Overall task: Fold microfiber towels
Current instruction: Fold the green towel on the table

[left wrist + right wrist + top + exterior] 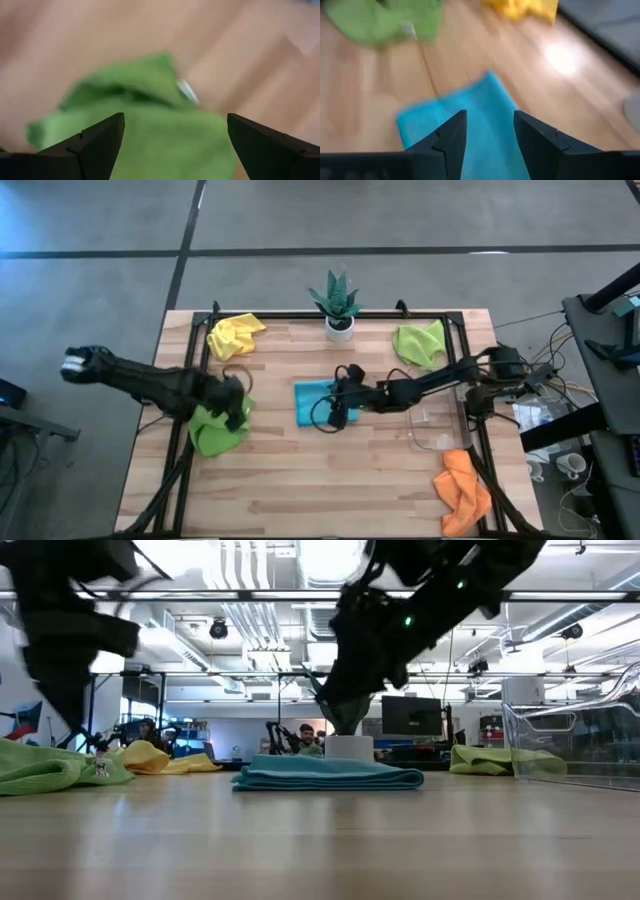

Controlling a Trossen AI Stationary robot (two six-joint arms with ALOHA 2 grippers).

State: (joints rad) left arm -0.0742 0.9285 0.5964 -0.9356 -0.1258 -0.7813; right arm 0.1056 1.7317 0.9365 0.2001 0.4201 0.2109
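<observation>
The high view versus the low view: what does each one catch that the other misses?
Only the high view shows the crumpled orange microfiber towel at the table's near right corner and the spiky green leaves of the small potted plant. Only the low view shows the room behind, with ceiling lights and seated people. Both show the folded light blue microfiber towel lying flat mid-table.

No text can be read — the white tag (187, 91) on the lime green towel (150, 130) is too blurred.
</observation>
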